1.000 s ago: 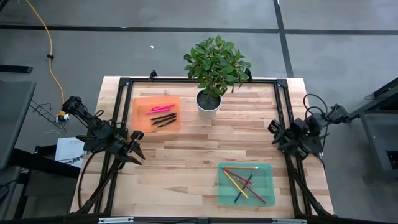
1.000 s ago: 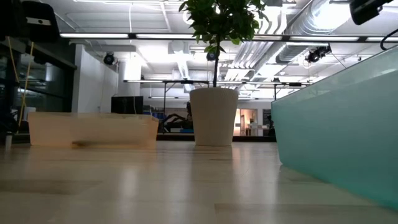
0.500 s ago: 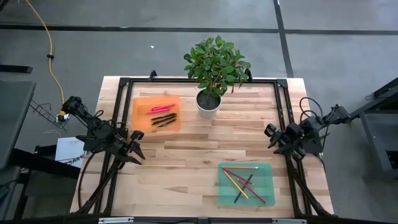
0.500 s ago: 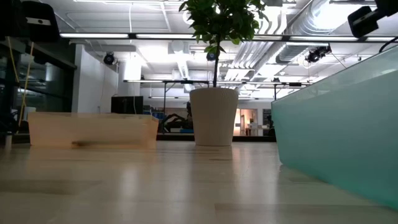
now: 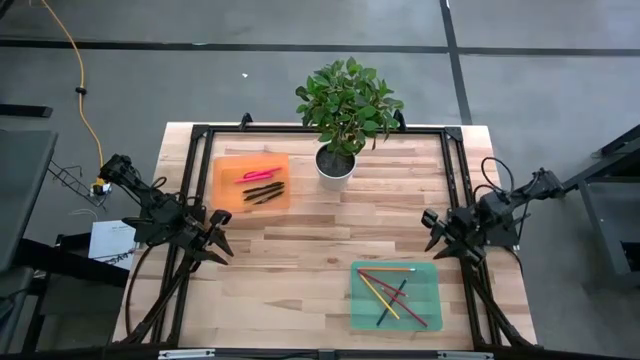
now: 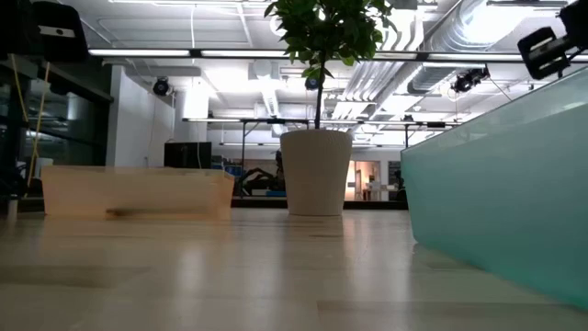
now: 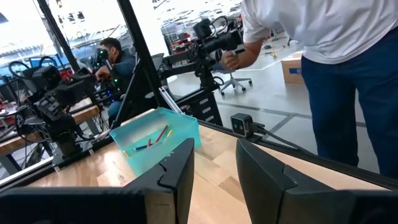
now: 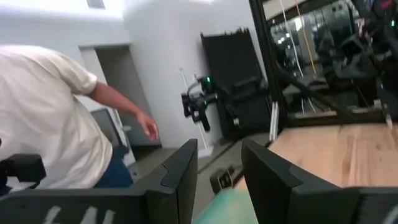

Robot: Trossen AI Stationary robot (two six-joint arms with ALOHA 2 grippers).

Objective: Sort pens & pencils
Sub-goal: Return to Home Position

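Note:
The pens (image 5: 260, 183), pink ones and dark ones, lie in the orange tray (image 5: 226, 196) at the table's far left. The pencils (image 5: 392, 290), yellow, red and dark, lie crossed in the teal tray (image 5: 432, 314) at the near right; the left wrist view shows them too (image 7: 152, 140). My left gripper (image 5: 220, 246) (image 7: 214, 180) hovers open at the table's left edge, with nothing between its fingers. My right gripper (image 5: 430, 232) (image 8: 219, 171) hovers open at the right edge, just beyond the teal tray's far corner, also with nothing in it.
A potted plant (image 5: 337, 160) stands at the far middle, next to the orange tray. A black frame (image 5: 452, 170) runs along the table's edges. A person in a white shirt (image 7: 311, 37) stands off the table, beyond the near edge.
My right gripper has come down and tipped closer to level, its fingers moving a little toward the table's middle and near edge. It stays open. The trays, pens and pencils lie as before.

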